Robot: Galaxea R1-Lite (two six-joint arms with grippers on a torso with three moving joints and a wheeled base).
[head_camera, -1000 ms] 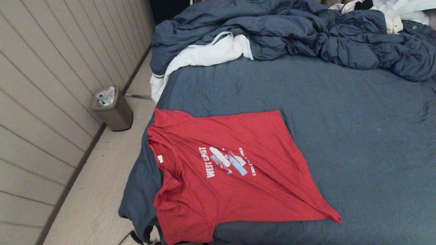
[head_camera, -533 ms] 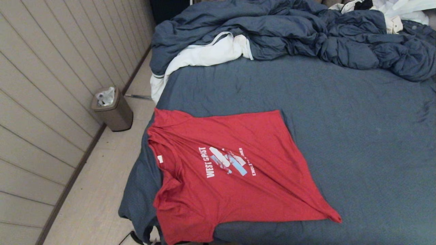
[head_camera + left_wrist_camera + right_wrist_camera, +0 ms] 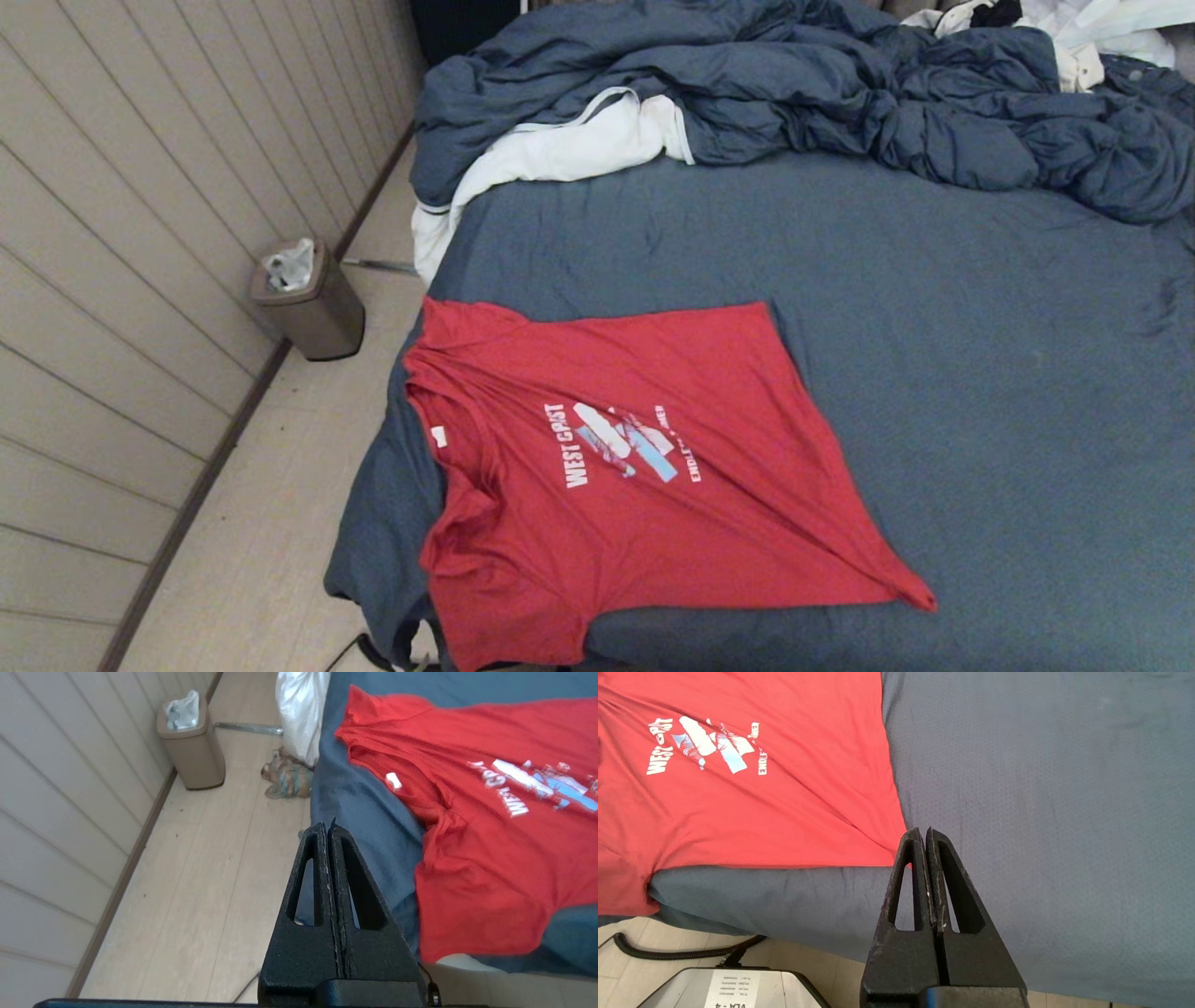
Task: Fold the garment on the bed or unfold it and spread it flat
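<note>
The shirt's (image 3: 644,467) bottom sleeve runs off the head view's lower edge, both grippers are out of that view, and the small print stays unreadable.

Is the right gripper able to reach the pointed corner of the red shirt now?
Probably yes: the right gripper, shut, hangs beside that corner of the red shirt, nothing between them.

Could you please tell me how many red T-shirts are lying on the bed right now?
1: the red T-shirt lies print-up at the bed's near left corner. Others could be hidden under the duvet.
</note>
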